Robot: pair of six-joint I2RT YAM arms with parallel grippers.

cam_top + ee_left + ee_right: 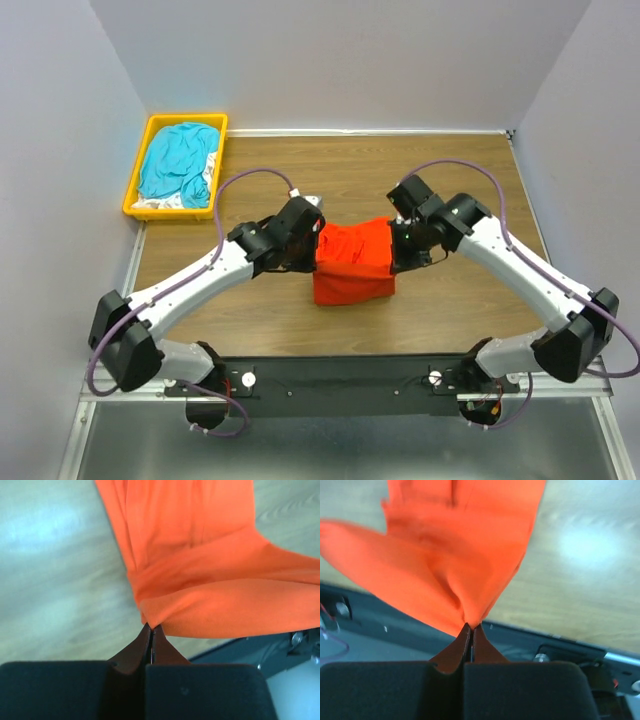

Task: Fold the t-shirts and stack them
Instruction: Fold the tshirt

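Two clenched pinches: left gripper [151, 628] and right gripper [471, 626] each grasp an upper edge of the orange-red t-shirt [352, 265], which hangs between them over the middle of the table [460, 320]. A clean fold likely needs both held level, moved together, cloth taut.

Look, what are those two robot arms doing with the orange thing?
The left gripper and the right gripper are each pinched shut on one side of the orange-red t-shirt, holding it between them over the wooden table. A teal t-shirt and some white fabric lie in the yellow bin at the far left corner.
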